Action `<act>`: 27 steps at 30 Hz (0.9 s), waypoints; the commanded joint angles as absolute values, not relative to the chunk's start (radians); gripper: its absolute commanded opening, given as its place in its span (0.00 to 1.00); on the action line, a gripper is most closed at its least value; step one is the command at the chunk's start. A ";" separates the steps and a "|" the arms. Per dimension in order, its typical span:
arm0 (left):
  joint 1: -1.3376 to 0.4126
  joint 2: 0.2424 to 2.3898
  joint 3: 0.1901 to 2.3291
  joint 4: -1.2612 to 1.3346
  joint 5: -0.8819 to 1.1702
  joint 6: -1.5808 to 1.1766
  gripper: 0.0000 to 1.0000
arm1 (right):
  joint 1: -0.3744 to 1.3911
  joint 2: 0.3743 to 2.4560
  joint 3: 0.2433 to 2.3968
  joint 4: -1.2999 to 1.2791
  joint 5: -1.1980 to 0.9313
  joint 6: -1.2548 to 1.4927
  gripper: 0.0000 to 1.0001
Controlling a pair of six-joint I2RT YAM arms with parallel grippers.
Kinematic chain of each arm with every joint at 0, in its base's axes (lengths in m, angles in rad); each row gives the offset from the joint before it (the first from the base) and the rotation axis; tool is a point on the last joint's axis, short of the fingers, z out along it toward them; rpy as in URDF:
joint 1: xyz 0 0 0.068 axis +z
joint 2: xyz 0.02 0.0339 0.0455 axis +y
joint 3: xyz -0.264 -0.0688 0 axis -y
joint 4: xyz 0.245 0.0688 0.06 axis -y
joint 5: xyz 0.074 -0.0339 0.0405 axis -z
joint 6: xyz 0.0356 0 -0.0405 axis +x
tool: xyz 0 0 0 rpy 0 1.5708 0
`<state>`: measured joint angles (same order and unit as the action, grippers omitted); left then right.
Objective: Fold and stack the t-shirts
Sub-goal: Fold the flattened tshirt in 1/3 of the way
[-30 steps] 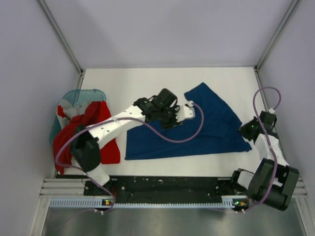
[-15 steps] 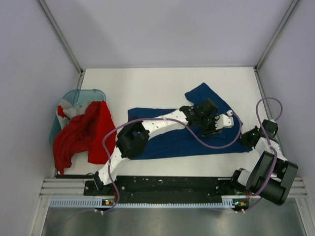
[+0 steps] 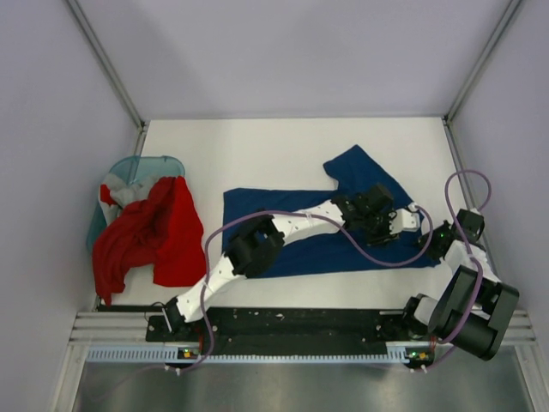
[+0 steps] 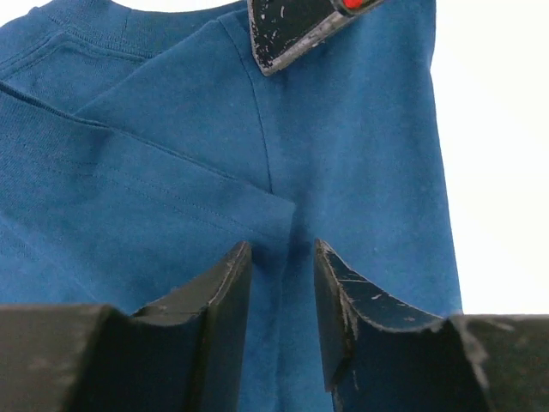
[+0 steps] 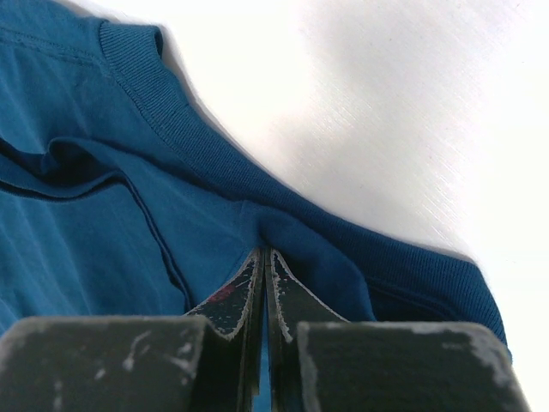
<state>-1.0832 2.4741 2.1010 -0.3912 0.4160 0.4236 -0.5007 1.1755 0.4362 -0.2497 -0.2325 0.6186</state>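
The navy t-shirt lies spread across the middle of the table. My left arm reaches right over it. My left gripper rests at the shirt's right end, its jaws a narrow gap apart with flat blue cloth under and between them. My right gripper is shut on the shirt's right corner, and a pinch of cloth next to the ribbed collar rises at its tips. The right gripper's finger shows just ahead in the left wrist view. The red t-shirt lies crumpled at the left. The grey-white shirt lies behind it.
A teal plastic basket stands at the far left, with the red and grey-white shirts hanging over it. White table shows behind the navy shirt. Purple cables loop over both arms. Enclosure walls stand close on both sides.
My left gripper has swept right across the navy shirt, from its middle to its right end. The shirt's back left edge now lies uncovered. My right gripper shifted slightly.
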 commanded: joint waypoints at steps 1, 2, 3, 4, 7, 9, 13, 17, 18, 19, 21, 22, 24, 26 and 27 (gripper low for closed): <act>-1.089 2.508 2.146 -0.318 0.414 0.396 0.38 | -0.511 1.157 0.448 -0.265 -0.213 0.586 0.00; -1.089 2.513 2.149 -0.319 0.407 0.400 0.37 | -0.511 1.160 0.449 -0.265 -0.215 0.583 0.00; -1.089 2.516 2.152 -0.316 0.399 0.402 0.34 | -0.511 1.161 0.449 -0.265 -0.213 0.583 0.00; -1.089 2.519 2.152 -0.318 0.399 0.403 0.30 | -0.511 1.163 0.449 -0.265 -0.213 0.583 0.00; -1.091 2.519 2.158 -0.328 0.405 0.397 0.08 | -0.512 1.167 0.454 -0.264 -0.212 0.581 0.00; -1.089 2.517 2.172 -0.342 0.400 0.381 0.00 | -0.512 1.169 0.451 -0.264 -0.204 0.584 0.00; -1.081 2.507 2.233 -0.399 0.414 0.359 0.00 | -0.511 1.172 0.445 -0.265 -0.173 0.592 0.00; -1.075 2.496 2.258 -0.457 0.463 0.405 0.02 | -0.512 1.195 0.445 -0.265 -0.163 0.594 0.00; -1.077 2.496 2.257 -0.460 0.463 0.414 0.04 | -0.512 1.198 0.446 -0.264 -0.164 0.592 0.00; -1.075 2.499 2.253 -0.460 0.463 0.419 0.04 | -0.511 1.200 0.448 -0.264 -0.164 0.592 0.00; -1.075 2.500 2.241 -0.448 0.448 0.416 0.01 | -0.511 1.197 0.448 -0.262 -0.164 0.591 0.00; -1.075 2.503 2.237 -0.443 0.445 0.411 0.01 | -0.511 1.193 0.448 -0.264 -0.164 0.591 0.00; -1.075 2.505 2.234 -0.443 0.454 0.417 0.03 | -0.512 1.190 0.448 -0.264 -0.164 0.591 0.00; -1.075 2.507 2.235 -0.442 0.457 0.426 0.09 | -0.512 1.193 0.448 -0.264 -0.166 0.589 0.00; -1.075 2.510 2.233 -0.437 0.454 0.426 0.12 | -0.512 1.193 0.449 -0.265 -0.167 0.589 0.00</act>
